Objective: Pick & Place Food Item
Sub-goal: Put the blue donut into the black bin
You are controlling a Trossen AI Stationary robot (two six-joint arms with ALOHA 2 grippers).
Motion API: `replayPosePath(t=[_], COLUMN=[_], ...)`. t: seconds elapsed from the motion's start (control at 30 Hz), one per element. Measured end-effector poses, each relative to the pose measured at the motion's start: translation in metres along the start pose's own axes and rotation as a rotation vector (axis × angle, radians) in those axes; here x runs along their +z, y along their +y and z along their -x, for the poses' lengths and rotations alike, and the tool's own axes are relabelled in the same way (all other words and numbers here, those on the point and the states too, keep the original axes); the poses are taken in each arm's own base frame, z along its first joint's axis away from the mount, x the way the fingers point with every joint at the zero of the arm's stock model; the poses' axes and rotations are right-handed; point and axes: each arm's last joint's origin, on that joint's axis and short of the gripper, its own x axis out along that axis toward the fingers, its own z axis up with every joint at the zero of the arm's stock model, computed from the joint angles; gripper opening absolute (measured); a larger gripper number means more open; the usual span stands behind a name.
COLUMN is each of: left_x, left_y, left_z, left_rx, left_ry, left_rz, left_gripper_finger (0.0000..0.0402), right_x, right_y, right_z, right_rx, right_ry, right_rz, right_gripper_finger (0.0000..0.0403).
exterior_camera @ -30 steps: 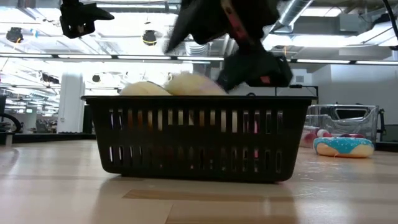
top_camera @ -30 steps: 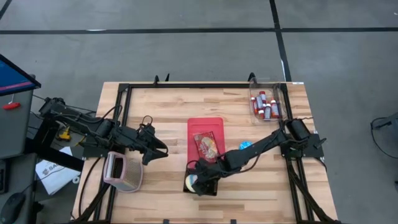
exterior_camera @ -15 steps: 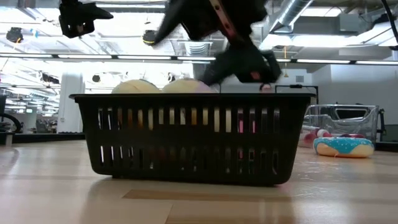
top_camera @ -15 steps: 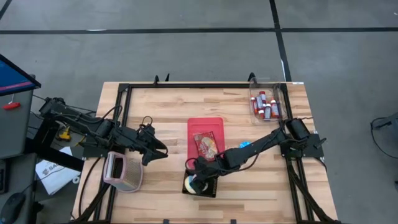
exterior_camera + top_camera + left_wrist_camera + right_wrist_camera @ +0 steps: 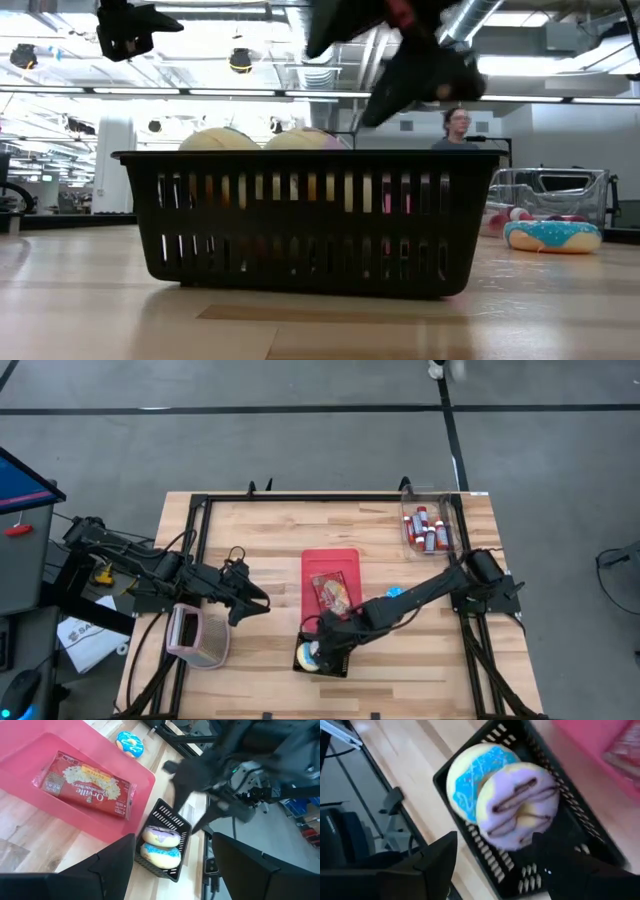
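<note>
A black slotted basket (image 5: 320, 658) stands near the table's front edge. It holds a blue-iced donut (image 5: 470, 777) and a purple-iced donut (image 5: 520, 810), side by side. My right gripper (image 5: 328, 644) hangs open just above the basket, touching nothing; its fingers frame the donuts in the right wrist view (image 5: 495, 870). My left gripper (image 5: 262, 601) waits open above the table's left part, pointing toward the pink tray (image 5: 318, 560). A popcorn bag (image 5: 331, 595) lies flat in that tray. Another blue-iced donut (image 5: 394, 593) lies on the table, right of the tray.
A clear bin of small bottles (image 5: 428, 526) stands at the far right corner. A small pink basket (image 5: 197, 636) sits at the near left, below my left arm. A black frame (image 5: 300, 498) runs along the table's far edge and sides. A person (image 5: 456, 126) stands beyond the table.
My right gripper has risen from the basket's rim and stayed open. The black basket shifted a little toward the table's left early in the second, then stayed put with both donuts inside.
</note>
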Motion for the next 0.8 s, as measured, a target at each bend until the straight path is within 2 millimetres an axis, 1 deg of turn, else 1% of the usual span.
replayPosePath(t=[0.1,0.2,0.3,0.37,0.43,0.53,0.6,0.67,0.8], left_x=[0.000,0.000,0.000,-0.003,-0.006,-0.010,-0.012,-0.013,-0.012], left_y=[0.000,0.002,0.003,0.006,0.009,0.013,0.015,0.016,0.014], left_z=[0.000,0.000,-0.001,-0.003,-0.005,-0.008,-0.010,-0.012,-0.012], left_rx=[0.009,0.036,0.046,0.065,0.066,0.067,0.057,0.043,0.017], left_ry=[-0.009,-0.024,-0.046,-0.049,-0.051,-0.052,-0.064,-0.079,-0.103], left_rz=[-0.012,-0.020,-0.033,-0.036,-0.037,-0.036,-0.029,-0.009,0.021], left_gripper_finger=[0.0260,0.0260,0.0260,0.0260,0.0260,0.0260,0.0260,0.0260,0.0260], right_x=[-0.009,-0.023,-0.046,-0.061,-0.070,-0.070,-0.064,-0.055,-0.039], right_y=[0.001,-0.006,-0.017,-0.025,-0.037,-0.055,-0.072,-0.086,-0.103], right_z=[0.022,0.048,0.072,0.082,0.083,0.072,0.062,0.057,0.060], right_rx=[-0.051,-0.179,-0.350,-0.450,-0.524,-0.539,-0.567,-0.582,-0.592], right_ry=[-0.027,-0.045,-0.070,-0.095,-0.082,-0.015,0.032,0.056,0.056], right_rz=[0.009,0.007,0.013,0.021,0.022,0.016,0.009,-0.009,-0.022], right_gripper_finger=[0.0249,0.0249,0.0249,0.0249,0.0249,0.0249,0.0249,0.0249,0.0249])
